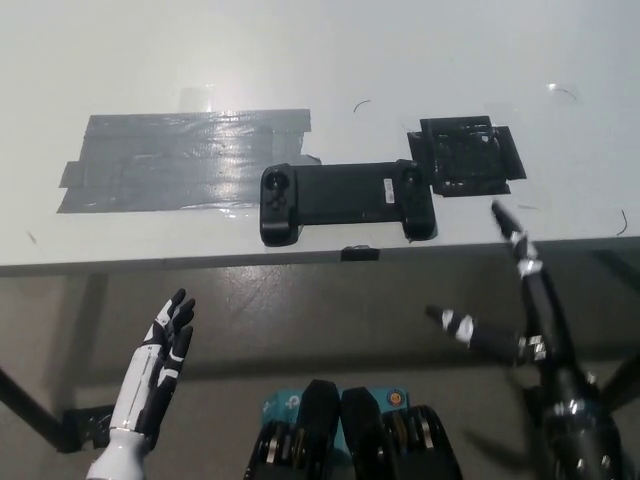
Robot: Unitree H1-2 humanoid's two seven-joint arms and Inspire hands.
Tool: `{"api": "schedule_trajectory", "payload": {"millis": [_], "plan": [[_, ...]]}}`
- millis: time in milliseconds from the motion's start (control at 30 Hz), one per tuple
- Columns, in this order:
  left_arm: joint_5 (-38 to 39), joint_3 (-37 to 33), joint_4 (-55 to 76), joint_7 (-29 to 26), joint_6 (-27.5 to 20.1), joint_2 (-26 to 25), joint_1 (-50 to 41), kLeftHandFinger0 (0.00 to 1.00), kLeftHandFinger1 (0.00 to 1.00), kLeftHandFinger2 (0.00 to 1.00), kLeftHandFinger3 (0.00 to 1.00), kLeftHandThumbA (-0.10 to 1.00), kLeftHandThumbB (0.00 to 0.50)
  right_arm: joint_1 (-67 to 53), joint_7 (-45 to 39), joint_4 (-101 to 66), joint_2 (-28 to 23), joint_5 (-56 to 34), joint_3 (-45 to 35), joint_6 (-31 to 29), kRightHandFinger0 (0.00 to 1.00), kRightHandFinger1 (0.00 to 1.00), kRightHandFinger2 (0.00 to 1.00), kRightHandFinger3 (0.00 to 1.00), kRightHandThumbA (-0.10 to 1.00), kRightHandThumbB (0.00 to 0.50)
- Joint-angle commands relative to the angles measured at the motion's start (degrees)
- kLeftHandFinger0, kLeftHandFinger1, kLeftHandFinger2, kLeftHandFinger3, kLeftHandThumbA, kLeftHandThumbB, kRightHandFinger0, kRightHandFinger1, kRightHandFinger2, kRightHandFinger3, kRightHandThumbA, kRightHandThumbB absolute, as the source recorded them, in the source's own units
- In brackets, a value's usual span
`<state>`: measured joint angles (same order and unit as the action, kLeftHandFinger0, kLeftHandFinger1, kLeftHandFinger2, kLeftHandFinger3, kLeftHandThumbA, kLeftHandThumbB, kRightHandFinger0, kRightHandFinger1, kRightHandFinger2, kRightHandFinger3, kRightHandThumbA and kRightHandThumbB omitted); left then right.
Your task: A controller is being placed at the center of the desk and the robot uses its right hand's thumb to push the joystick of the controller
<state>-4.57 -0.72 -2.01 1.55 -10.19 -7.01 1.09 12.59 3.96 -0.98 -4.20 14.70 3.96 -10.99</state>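
While the controller (pixel 345 201) lies flat near the front edge of the white tabletop (pixel 300 60), the black right hand (pixel 520 320) hangs below and right of it, fingers spread, holding nothing. A grey tape patch (pixel 180 160) sits left of the controller, a black patch (pixel 467 156) right. The white left hand (pixel 165 350) rests well below-left, released

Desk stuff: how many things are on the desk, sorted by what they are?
Controller: 1
Tape patches: 2, the grey tape patch and the black tape patch
Total: 3

Neither the white left hand nor the black right hand is touching any of them.
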Motion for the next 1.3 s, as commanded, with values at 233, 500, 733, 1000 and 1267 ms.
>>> {"api": "schedule_trajectory", "payload": {"millis": [233, 500, 733, 1000, 1267], "plan": [[0.0, 0.1, 1.4, 0.1, -2.4, -0.3, 0.3, 1.0, 1.0, 1.0, 1.0, 0.93, 0.082, 19.5, -1.8, 9.3, -2.7, -1.2, -2.9, 10.1, 1.0, 1.0, 1.0, 1.0, 1.0, 0.375], [0.0, -0.1, 1.8, 0.3, -2.5, -0.3, 0.5, 1.0, 1.0, 1.0, 1.0, 0.93, 0.086, 28.2, -1.0, 22.5, -3.2, -0.1, -2.1, 10.9, 1.0, 1.0, 1.0, 1.0, 0.99, 0.411], [-0.1, -0.3, 2.2, 0.5, -2.3, -0.3, 0.6, 1.0, 1.0, 1.0, 1.0, 0.94, 0.094, 33.9, 0.8, 33.8, -2.8, 0.7, -1.2, 10.7, 1.0, 1.0, 1.0, 1.0, 1.0, 0.417], [0.4, -0.2, 2.2, 0.5, -2.3, -0.2, 0.9, 1.0, 1.0, 1.0, 1.0, 0.93, 0.102, 36.9, 1.0, 40.2, -1.7, -0.5, -1.2, 10.0, 1.0, 1.0, 1.0, 1.0, 0.98, 0.387], [0.3, -0.2, 1.9, 0.5, -2.6, -0.2, 1.0, 1.0, 1.0, 1.0, 1.0, 0.92, 0.099, 39.0, 2.1, 45.8, -1.3, -1.2, -1.7, 8.8, 1.0, 1.0, 1.0, 1.0, 0.98, 0.378]]}}
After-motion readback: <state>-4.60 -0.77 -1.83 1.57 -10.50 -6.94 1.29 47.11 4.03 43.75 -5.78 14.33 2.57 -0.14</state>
